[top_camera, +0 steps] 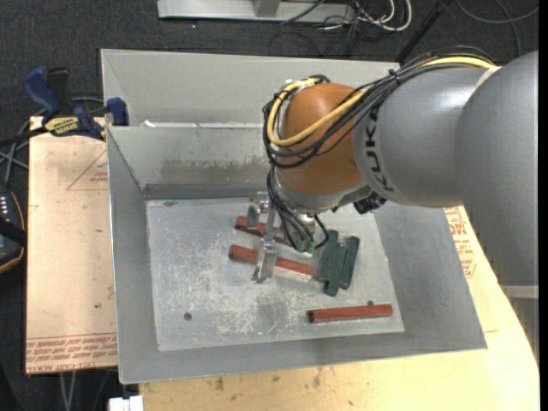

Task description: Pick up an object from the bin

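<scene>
My gripper (263, 269) hangs below the orange cover, down near the bin floor in the middle of the bin. Its tip sits right on a flat red-brown stick (291, 268) that lies slanted across the floor. The gripper hides the middle of this stick. A second, shorter red-brown piece (248, 226) lies just behind the gripper, partly covered by it. Close to the right rests a dark green ridged block (339, 263), tilted on the floor.
Another long red-brown stick (351, 313) lies near the bin's front right. The arm and its orange cover with cables overhang the back right of the bin. The left half of the floor is bare scuffed metal.
</scene>
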{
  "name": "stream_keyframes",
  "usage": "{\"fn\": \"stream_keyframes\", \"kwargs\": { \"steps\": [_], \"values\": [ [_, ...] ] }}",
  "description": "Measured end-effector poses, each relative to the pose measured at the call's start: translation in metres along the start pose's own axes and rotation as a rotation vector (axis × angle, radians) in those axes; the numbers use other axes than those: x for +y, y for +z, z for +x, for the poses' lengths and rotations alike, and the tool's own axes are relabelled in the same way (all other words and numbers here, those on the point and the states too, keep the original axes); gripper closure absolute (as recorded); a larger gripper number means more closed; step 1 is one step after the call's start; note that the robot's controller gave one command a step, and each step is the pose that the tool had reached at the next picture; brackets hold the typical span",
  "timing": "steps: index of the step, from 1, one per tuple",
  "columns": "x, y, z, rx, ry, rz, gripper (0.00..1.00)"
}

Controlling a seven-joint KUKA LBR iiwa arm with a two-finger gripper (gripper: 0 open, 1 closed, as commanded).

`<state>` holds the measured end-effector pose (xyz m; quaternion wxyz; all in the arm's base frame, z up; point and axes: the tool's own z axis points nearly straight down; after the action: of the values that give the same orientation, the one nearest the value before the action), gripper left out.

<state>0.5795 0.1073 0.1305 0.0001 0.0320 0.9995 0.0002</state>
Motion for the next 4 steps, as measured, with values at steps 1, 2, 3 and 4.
{"fn": "stream_keyframes", "kwargs": {
  "steps": [1, 2, 3, 4],
  "values": [
    [-0.009, 0.028, 0.000, 0.000, 0.084, -0.001, 0.00],
    [-0.010, 0.058, 0.005, -0.008, 0.078, -0.004, 1.00],
    [-0.010, 0.058, 0.005, -0.008, 0.079, -0.004, 1.00],
    [-0.010, 0.056, 0.005, -0.007, 0.079, -0.004, 1.00]
  ]
}}
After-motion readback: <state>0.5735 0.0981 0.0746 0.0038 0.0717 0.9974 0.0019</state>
